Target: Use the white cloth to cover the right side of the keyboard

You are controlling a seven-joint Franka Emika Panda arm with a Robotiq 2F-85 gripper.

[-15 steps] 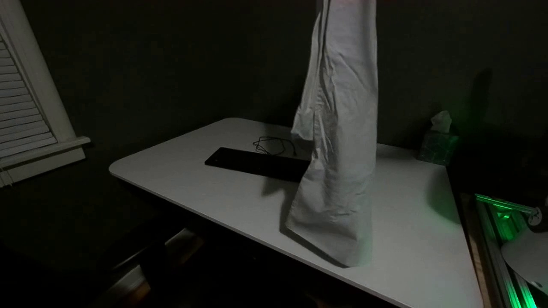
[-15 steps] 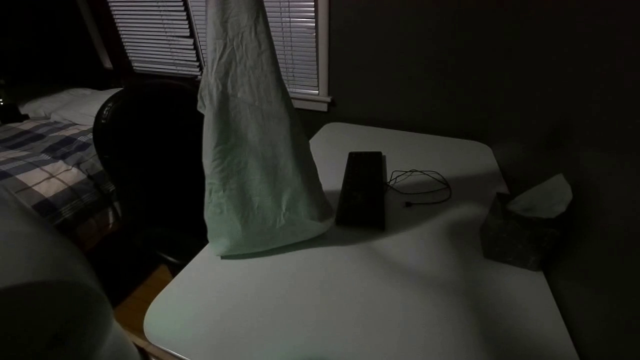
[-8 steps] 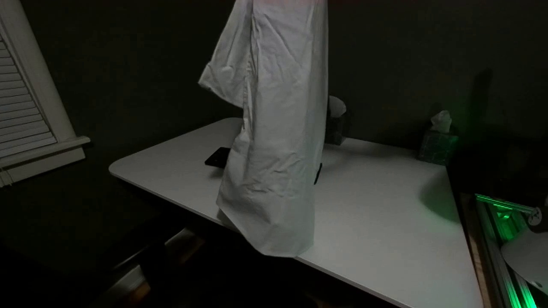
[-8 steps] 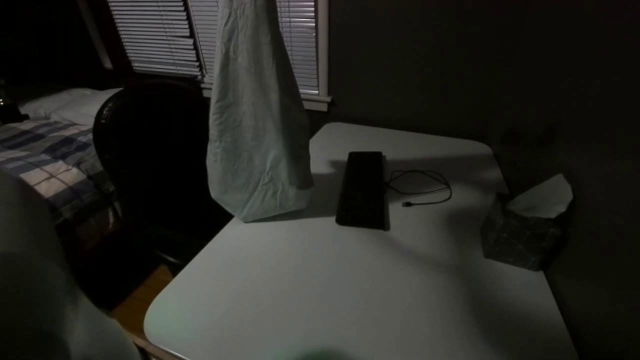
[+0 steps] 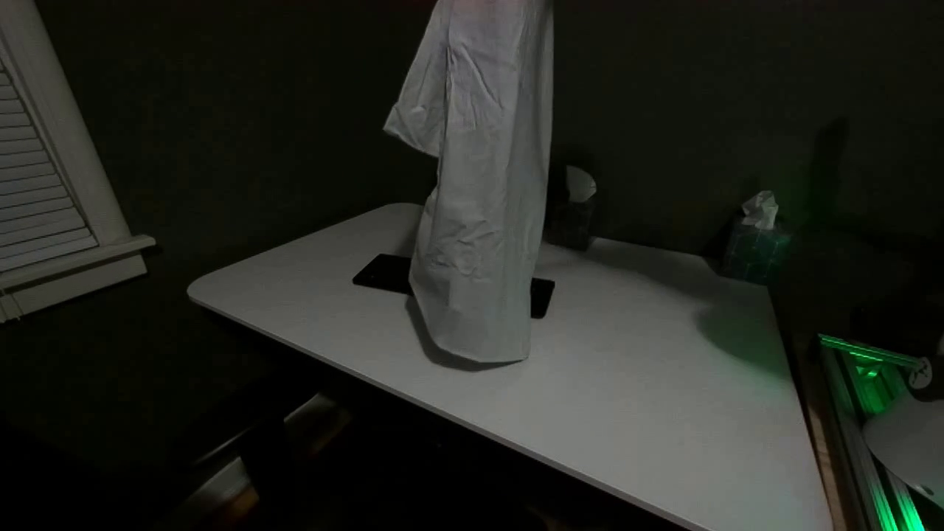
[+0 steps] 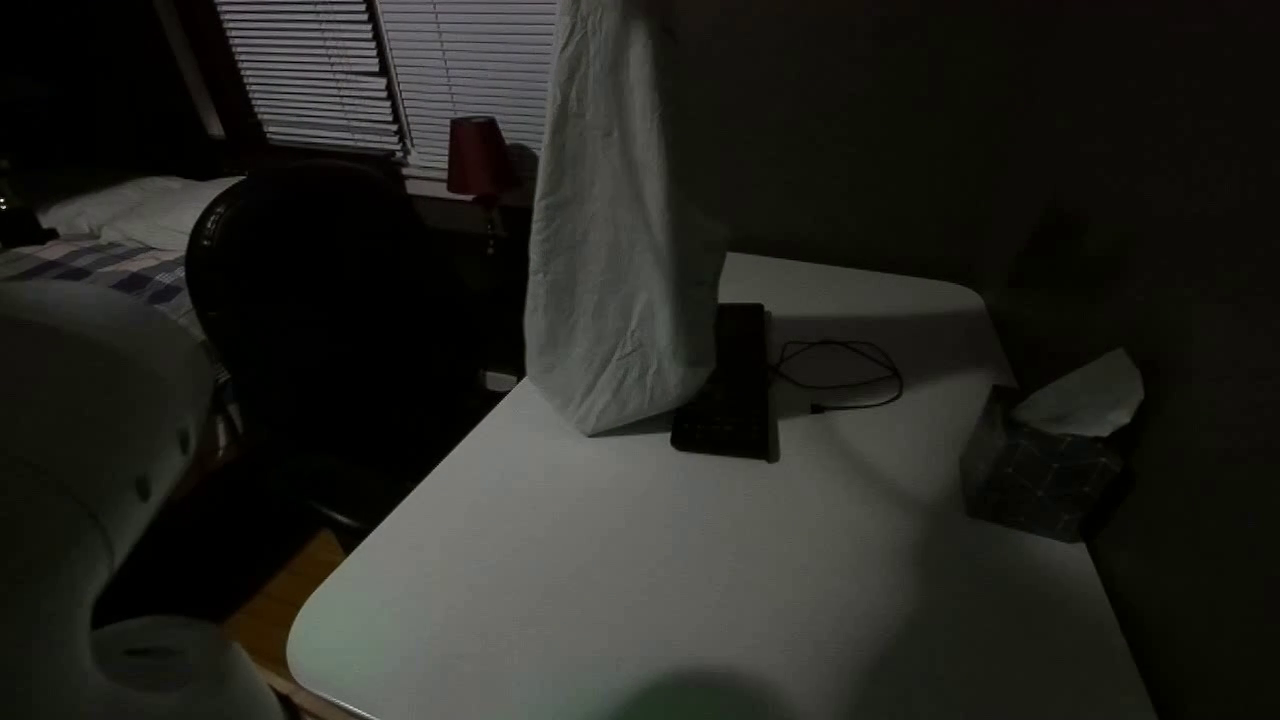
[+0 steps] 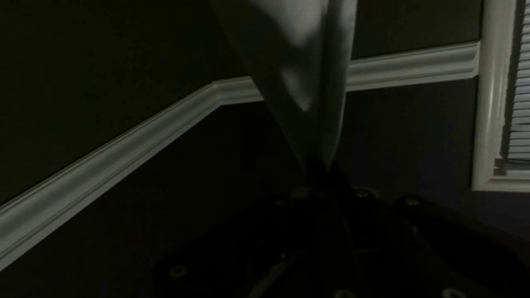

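Observation:
The white cloth hangs long and folded from above in both exterior views (image 5: pixel 483 199) (image 6: pixel 615 260). Its lower end is over the desk, close to the surface; I cannot tell whether it touches. The black keyboard lies flat on the desk. In an exterior view the cloth hides its middle, and its right end (image 5: pixel 542 297) shows. In an exterior view the cloth hides part of its left edge (image 6: pixel 740 385). In the wrist view my gripper (image 7: pixel 322 169) is dark, with its fingers together on the narrow gathered end of the cloth (image 7: pixel 306 62). The gripper is above both exterior views.
The white desk (image 5: pixel 627 413) holds the keyboard's black cable (image 6: pixel 850 365) and a tissue box (image 6: pixel 1040 470) near the wall. Another tissue box (image 5: pixel 756 247) is by the desk's far right corner. A dark chair (image 6: pixel 310 350) stands at the desk's side.
The cloth has moved across the desk toward the keyboard, away from the desk's front edge. Its lower end has swung, and it now overlaps the keyboard in both exterior views.

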